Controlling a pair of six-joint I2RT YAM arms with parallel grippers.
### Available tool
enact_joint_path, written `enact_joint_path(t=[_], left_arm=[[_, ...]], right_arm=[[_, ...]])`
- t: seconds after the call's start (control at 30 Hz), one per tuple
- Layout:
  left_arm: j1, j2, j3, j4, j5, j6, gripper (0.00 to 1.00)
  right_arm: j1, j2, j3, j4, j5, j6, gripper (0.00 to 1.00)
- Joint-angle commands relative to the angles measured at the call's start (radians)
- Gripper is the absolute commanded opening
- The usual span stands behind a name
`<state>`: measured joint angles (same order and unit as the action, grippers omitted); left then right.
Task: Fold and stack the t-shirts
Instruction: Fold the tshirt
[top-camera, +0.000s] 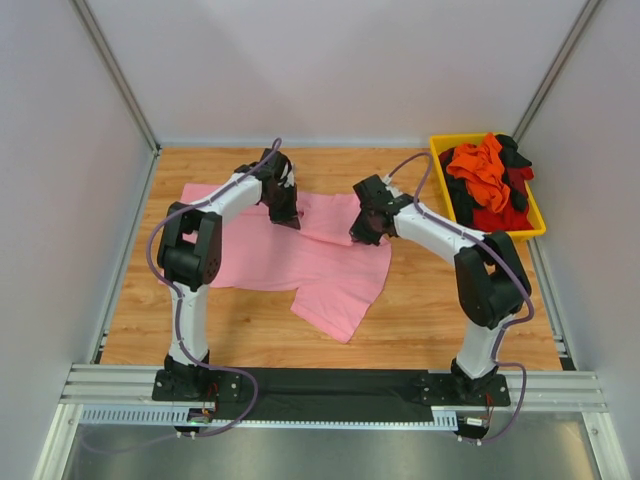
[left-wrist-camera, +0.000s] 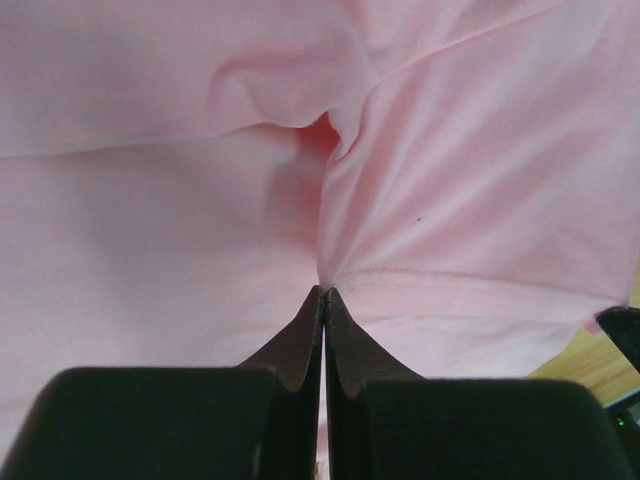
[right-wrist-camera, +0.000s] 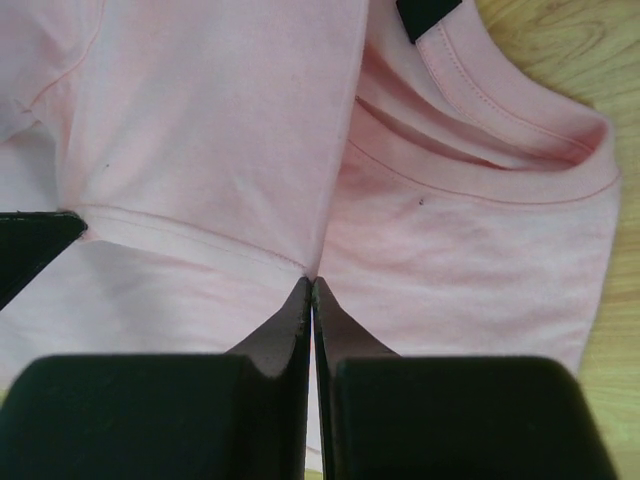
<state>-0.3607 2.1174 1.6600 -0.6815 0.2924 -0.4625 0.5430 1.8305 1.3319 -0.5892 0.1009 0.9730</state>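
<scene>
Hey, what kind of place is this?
Probably a lab robot cell: white panel walls and metal framing enclose a wooden table, with left arm and right arm bolted to a rail and a pink t-shirt spread out.

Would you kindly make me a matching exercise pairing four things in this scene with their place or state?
1 pink t-shirt
2 yellow bin
3 orange t-shirt
4 left claw

a heaped in the bin
b shut on the pink t-shirt
c spread on the table
d at the table's far right corner

Pairs: 1-c, 2-d, 3-a, 4-b
</scene>
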Motion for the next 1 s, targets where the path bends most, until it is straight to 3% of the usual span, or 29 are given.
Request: enact_joint_path(t=[0.0,0.4,0.57,0.63,0.67,0.73,0.83,0.97], left_arm=[[-0.009,-0.011,0.037,-0.056,-0.035,0.001,0.00],[-0.012,0.032,0.021,-0.084,-0.070,0.010,0.00],[-0.017,0.046,0.029,-0.087,-0.084,0.025,0.00],[-0.018,0.049,0.027,-0.085,-0.073,0.030,0.07],[-0.018,0.044,0.024,-0.085,-0.067,0.031,0.11],[-0.018,0.018,0.011,-0.078,-0.053,0.038,0.20],[-0.018,-0.022,0.023,-0.082,-0.045,0.047,0.33],[-0.015,-0.062,0.072,-0.128,-0.087,0.068,0.37]], right_arm=[[0.014,-0.048,-0.040,-0.014,0.020,0.038,0.00],[0.064,-0.019,-0.135,0.097,0.063,0.187,0.00],[0.067,0.033,-0.132,0.146,0.054,0.149,0.00],[0.066,0.053,-0.076,0.112,0.037,0.069,0.05],[0.063,0.052,-0.060,0.077,0.052,0.038,0.16],[0.032,0.044,-0.040,0.074,0.042,-0.031,0.28],[-0.061,0.021,-0.053,0.124,-0.030,-0.109,0.36],[-0.138,0.047,-0.028,0.184,-0.120,-0.201,0.38]])
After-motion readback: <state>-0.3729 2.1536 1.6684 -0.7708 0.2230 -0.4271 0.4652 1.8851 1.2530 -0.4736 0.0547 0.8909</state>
